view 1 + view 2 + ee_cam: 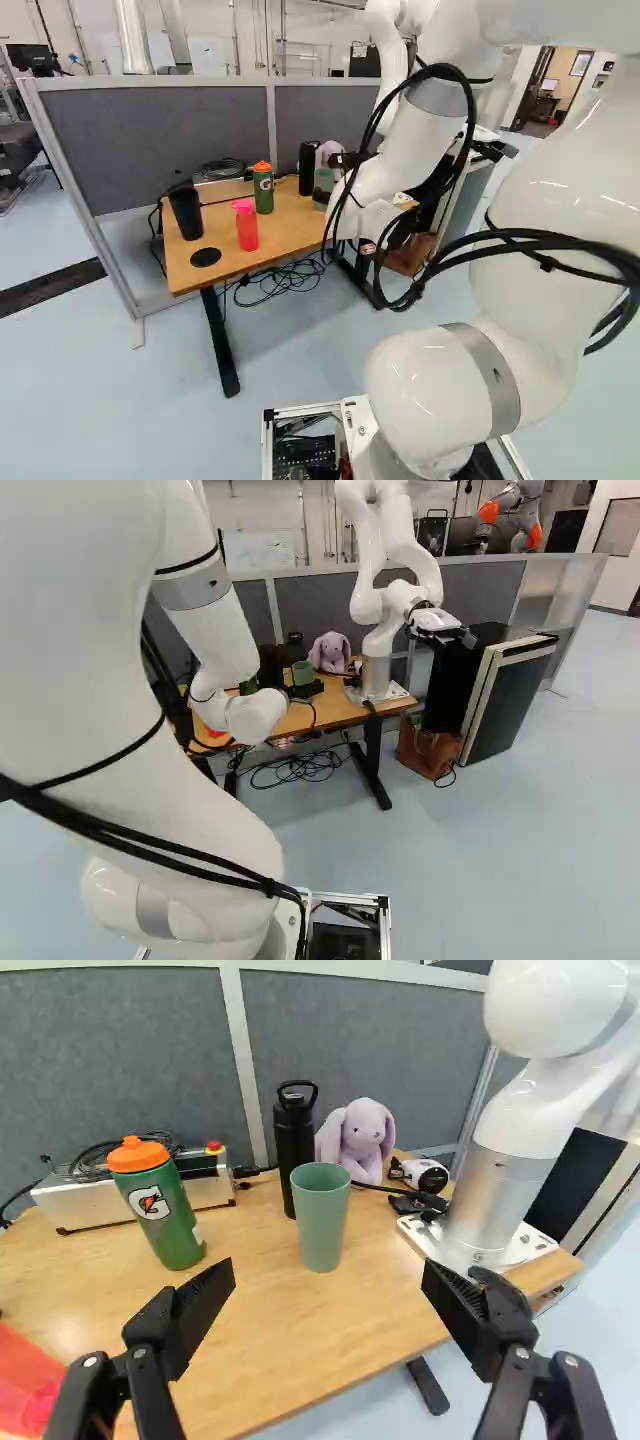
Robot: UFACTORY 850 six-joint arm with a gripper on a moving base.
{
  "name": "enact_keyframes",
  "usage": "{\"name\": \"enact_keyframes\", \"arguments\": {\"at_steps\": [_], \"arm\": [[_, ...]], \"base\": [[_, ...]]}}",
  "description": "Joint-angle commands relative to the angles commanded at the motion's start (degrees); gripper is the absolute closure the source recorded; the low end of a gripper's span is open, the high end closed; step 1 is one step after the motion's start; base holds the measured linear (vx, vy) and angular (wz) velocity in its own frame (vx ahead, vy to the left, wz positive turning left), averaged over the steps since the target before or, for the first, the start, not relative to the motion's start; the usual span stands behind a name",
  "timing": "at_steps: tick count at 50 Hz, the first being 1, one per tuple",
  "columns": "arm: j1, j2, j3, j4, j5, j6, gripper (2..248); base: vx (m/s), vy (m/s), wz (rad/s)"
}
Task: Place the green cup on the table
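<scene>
1. One green cup point(321, 1220): plain, muted tone, upright, rim wider than base.
2. Stands on the bench point(290, 1350), ahead of the tool point(328, 1285), near the black bottle point(293, 1145).
3. Tool wide, fingers well apart.

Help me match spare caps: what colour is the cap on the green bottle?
Orange; the cap shows best in the wrist view.

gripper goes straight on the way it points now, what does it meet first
Probably the green cup, standing ahead of the open gripper and in line with its opening, though depth is hard to judge.
</scene>
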Motion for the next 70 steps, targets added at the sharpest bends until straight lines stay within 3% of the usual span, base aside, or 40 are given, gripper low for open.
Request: {"name": "enact_keyframes", "arguments": {"at_steps": [37,70], "arm": [[-1.64,11.8,11.03,0.0,-4.42,0.0,3],[-2.09,15.04,14.06,0.0,-5.64,0.0,3]], "base": [[0.0,0.0,0.0],[0.0,0.0,0.0]]}}
